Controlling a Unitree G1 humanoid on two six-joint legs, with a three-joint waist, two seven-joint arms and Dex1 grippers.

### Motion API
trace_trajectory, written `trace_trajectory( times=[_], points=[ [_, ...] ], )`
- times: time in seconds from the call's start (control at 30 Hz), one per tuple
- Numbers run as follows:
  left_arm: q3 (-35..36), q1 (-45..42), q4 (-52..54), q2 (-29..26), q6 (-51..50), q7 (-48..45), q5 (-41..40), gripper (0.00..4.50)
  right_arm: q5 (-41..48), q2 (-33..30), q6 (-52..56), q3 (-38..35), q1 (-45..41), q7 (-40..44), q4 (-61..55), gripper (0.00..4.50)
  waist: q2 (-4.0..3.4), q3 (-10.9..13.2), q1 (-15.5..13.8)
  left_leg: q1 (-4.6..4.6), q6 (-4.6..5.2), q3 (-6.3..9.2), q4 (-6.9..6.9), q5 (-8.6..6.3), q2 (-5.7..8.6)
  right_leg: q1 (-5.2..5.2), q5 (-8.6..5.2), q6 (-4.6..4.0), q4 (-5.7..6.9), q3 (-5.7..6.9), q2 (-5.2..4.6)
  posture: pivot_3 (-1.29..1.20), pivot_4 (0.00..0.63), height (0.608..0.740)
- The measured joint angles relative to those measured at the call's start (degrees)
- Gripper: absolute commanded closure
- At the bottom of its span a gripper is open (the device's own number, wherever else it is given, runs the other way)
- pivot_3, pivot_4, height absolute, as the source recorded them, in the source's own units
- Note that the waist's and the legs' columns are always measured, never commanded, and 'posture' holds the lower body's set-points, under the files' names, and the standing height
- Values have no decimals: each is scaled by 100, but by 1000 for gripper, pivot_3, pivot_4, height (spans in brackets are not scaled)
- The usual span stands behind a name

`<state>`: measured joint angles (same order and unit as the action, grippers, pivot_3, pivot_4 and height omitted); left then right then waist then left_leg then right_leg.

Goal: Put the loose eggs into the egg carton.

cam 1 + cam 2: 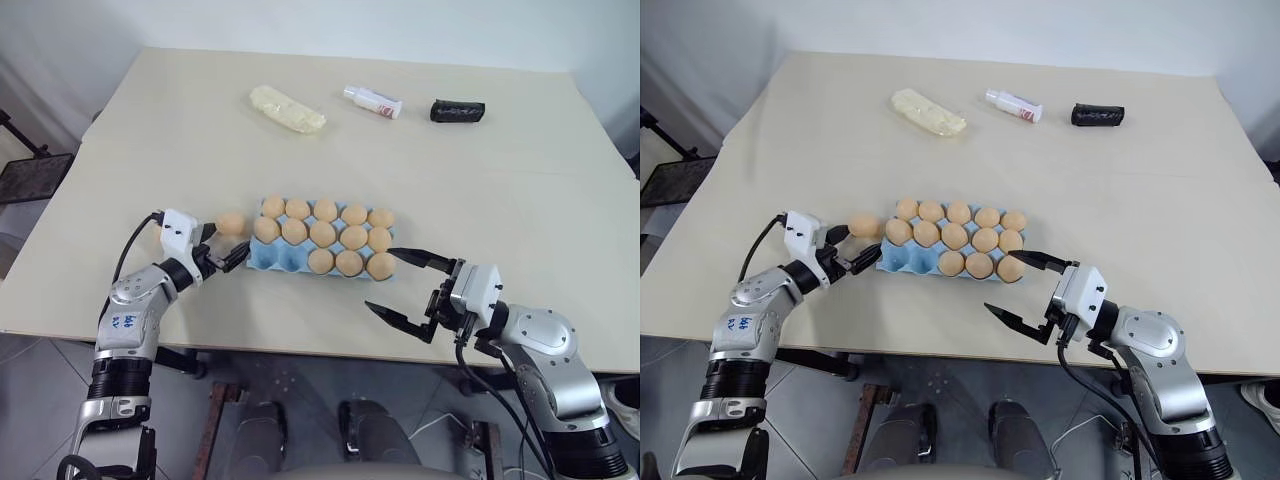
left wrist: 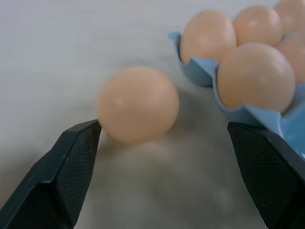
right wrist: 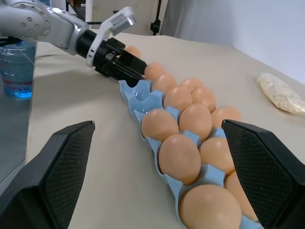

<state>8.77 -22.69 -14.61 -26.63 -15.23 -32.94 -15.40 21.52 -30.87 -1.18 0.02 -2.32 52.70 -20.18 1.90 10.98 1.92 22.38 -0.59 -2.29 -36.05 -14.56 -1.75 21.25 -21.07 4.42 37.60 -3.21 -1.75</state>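
Observation:
The light blue egg carton (image 1: 281,259) lies in the middle of the table, nearer the front edge. Tan eggs fill most of its cups, and two cups at its front left end are bare. One loose egg (image 1: 230,223) rests on the table just off the carton's left end. My left gripper (image 1: 224,246) is open. In the left wrist view the loose egg (image 2: 138,104) lies just past its fingertips, close to one finger (image 2: 76,148); the other finger is by the carton's corner (image 2: 286,129). My right gripper (image 1: 380,278) hangs open and empty at the carton's front right corner.
At the back of the table lie a pale yellow crumbly lump (image 1: 288,109), a small white bottle (image 1: 373,101) and a black object (image 1: 457,110). The table's front edge runs just below both grippers. A blue water bottle (image 3: 16,71) stands beyond the table's front left corner.

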Motion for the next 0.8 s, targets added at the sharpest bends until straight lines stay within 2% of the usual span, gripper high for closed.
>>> trace_trajectory(
  times=[0.13,0.37,0.6,0.7,0.8],
  points=[
    [29,-22,-175,-3,98,54,35,851,0,0,0,0,-1,-3,0,0,0,0,-8,2,0,0,-1,0,0,3,0,0,1,0,-1,0,150,740],
    [33,-17,-215,2,229,-44,21,3168,-6,25,0,50,-5,-13,7,0,0,0,-25,4,1,0,-5,1,2,1,0,0,2,1,-4,0,150,740],
    [29,268,-132,6,628,-282,23,3168,-5,28,0,154,-64,-17,35,0,0,0,-7,3,-1,-1,0,0,0,3,0,0,0,0,-3,0,150,740],
    [34,636,59,-63,1079,-472,33,2576,-5,28,0,163,-54,-21,46,0,0,0,4,3,-1,-1,1,0,0,3,0,-1,0,-1,-5,0,150,740],
    [104,798,241,128,1396,-417,-11,1677,-4,27,2,182,-7,-20,52,0,2,1,-31,6,1,2,-4,1,0,2,0,-1,0,2,-7,0,150,740]
  ],
)
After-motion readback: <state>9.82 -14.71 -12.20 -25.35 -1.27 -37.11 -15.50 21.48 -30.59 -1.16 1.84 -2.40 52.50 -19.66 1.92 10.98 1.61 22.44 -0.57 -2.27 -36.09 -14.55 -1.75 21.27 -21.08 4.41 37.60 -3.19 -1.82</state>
